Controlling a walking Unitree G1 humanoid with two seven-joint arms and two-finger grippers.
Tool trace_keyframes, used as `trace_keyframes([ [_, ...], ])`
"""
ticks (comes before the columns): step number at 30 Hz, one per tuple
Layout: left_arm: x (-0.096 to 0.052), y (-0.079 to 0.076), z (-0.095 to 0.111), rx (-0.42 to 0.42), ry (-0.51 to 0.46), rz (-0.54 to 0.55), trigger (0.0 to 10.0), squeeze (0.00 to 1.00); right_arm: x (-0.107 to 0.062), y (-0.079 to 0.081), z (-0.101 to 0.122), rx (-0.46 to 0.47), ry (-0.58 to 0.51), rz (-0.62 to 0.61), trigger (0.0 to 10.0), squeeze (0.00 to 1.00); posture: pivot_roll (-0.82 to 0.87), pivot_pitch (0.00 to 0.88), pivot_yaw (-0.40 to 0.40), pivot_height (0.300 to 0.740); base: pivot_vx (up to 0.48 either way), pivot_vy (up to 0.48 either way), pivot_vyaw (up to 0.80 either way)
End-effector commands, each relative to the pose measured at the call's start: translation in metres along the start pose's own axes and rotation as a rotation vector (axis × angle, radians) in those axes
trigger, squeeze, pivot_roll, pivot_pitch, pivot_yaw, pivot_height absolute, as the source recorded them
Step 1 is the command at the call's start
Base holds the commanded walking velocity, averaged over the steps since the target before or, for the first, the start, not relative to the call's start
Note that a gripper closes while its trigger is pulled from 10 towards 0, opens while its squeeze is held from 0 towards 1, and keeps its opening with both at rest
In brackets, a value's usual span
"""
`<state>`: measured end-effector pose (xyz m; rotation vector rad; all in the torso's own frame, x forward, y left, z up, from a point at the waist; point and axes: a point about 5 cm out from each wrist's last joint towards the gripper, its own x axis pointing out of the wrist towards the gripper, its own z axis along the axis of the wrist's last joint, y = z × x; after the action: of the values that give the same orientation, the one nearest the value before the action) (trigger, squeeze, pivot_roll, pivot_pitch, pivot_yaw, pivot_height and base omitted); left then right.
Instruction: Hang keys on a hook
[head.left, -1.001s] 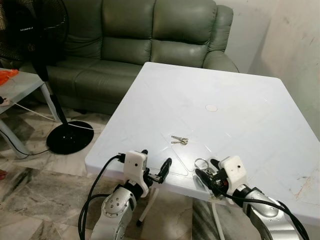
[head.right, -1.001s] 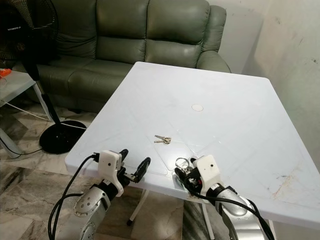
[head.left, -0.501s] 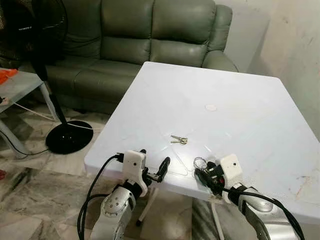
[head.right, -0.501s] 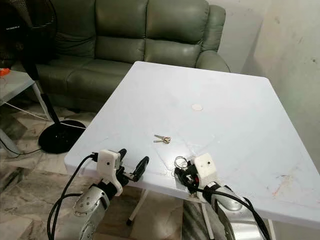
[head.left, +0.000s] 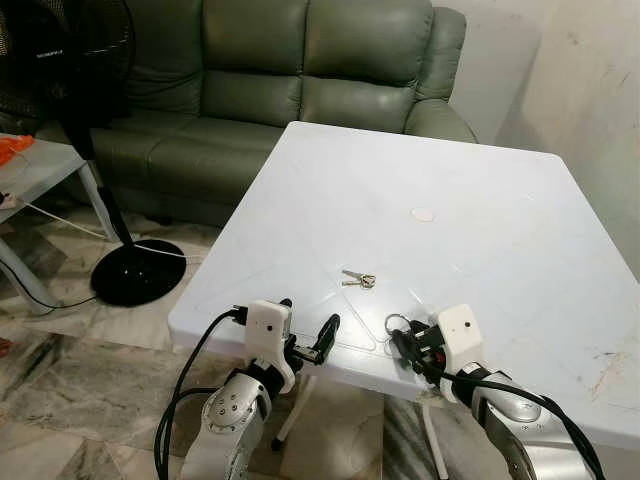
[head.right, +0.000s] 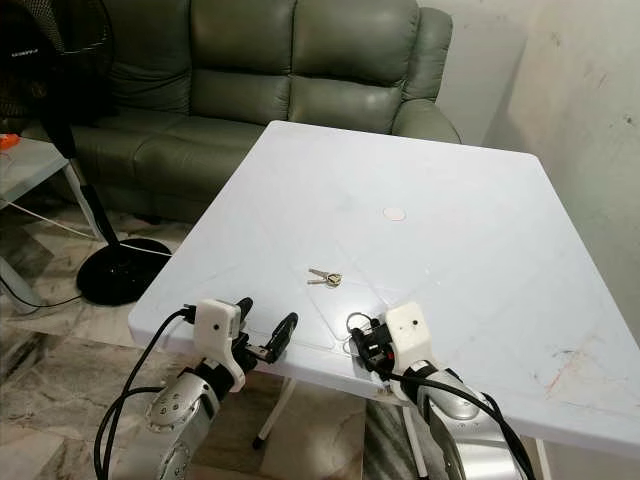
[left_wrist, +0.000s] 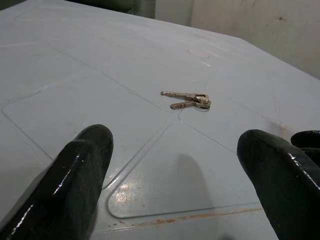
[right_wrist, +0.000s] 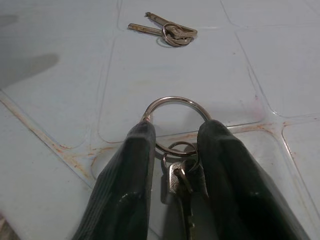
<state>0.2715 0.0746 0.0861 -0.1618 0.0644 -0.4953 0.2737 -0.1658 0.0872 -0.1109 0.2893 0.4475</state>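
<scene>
Left eye view: on the white plastic table (head.left: 480, 190), loose keys (head.left: 358, 280) lie near its front edge; the left gripper (head.left: 308, 332) hangs spread at that edge. Left wrist view: fingers (left_wrist: 75, 175) wide apart before the keys. Right wrist view: right gripper (right_wrist: 175, 132) clamps a key ring (right_wrist: 175, 112) above the table.

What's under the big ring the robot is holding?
Under the big key ring in the right gripper, a smaller ring and a key hang between the jaws. Below lies the white table. The key's lower end is out of the picture.
</scene>
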Motion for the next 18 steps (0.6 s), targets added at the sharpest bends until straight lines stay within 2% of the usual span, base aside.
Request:
trace_keyframes([
  [1,0.0015,-0.0027,0.0043,-0.01,-0.015,0.004,10.0,0.0,-0.0032,-0.0044,0.0068,-0.019,-0.027,-0.013,0.0,0.0,0.01,0.071,-0.062,0.74,0.0,0.0,0.0],
  [17,0.0022,-0.0016,0.0052,-0.017,-0.018,0.008,10.0,0.0,-0.0074,-0.0088,0.0017,-0.02,0.001,-0.006,0.0,0.0,0.0,0.065,-0.058,0.74,0.0,0.0,0.0],
  [18,0.0023,-0.0017,0.0054,-0.017,-0.02,0.008,10.0,0.0,-0.0091,-0.0054,0.0032,0.009,-0.023,0.059,4.8,0.0,0.0,0.063,-0.057,0.74,0.0,0.0,0.0],
])
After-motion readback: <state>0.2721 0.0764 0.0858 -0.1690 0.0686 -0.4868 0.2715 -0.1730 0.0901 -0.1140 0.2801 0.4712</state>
